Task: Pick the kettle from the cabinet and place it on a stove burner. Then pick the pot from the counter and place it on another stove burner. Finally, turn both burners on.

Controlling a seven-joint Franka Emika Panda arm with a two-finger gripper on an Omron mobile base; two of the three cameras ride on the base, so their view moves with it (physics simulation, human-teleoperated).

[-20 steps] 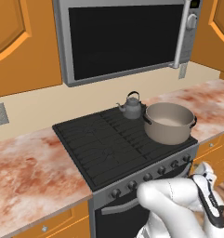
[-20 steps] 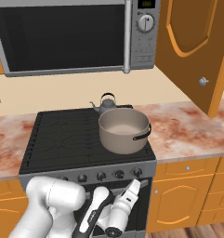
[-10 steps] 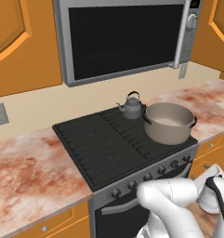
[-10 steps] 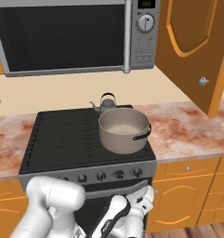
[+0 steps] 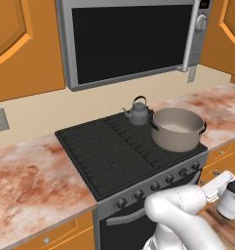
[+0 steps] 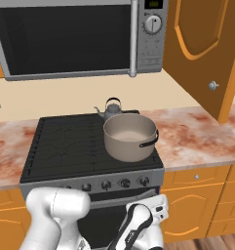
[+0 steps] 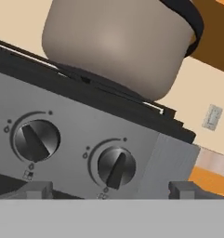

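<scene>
The grey-beige pot [image 5: 177,128] [image 6: 130,136] stands on the front right stove burner [image 6: 138,158]. Just behind it, the small grey kettle [image 5: 137,113] [image 6: 110,108] sits on the back right burner. My gripper [image 7: 108,190] is open and empty, low in front of the stove's steel front. It faces two dark knobs [image 7: 36,139] [image 7: 115,166] at the right end of the knob row [image 6: 124,183]. The pot [image 7: 118,42] looms above them in the hand view. The left burners [image 5: 97,146] are bare.
A microwave [image 6: 75,36] hangs above the stove. An orange cabinet door [image 6: 202,49] stands open at the upper right. Marbled counter [image 5: 31,180] [image 6: 197,136] runs on both sides, with orange drawers [image 6: 197,195] below. My white arm [image 5: 182,215] reaches across the oven door.
My hand has moved a little to the right below the stove's front and turned toward the knobs. The kettle and the pot have not moved.
</scene>
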